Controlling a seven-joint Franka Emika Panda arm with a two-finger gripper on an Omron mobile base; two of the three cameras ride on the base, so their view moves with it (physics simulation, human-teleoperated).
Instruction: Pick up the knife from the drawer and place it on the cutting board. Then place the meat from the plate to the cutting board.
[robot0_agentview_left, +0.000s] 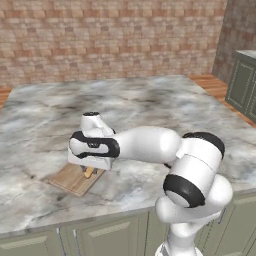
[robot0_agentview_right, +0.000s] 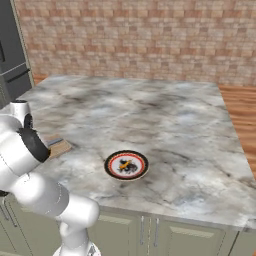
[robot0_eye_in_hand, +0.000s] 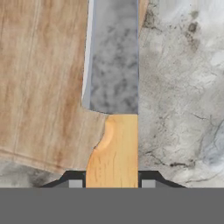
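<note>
The pincer (robot0_eye_in_hand: 112, 183) grips the knife (robot0_eye_in_hand: 113, 87) by its wooden handle, apparently just above the cutting board (robot0_eye_in_hand: 43, 78) at the marble surface's (robot0_eye_in_hand: 183, 87) edge.

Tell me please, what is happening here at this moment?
The robot's gripper is shut on the knife, holding it by the wooden handle just above the cutting board on the marble counter. The plate sits further along the counter with the meat on it.
</note>
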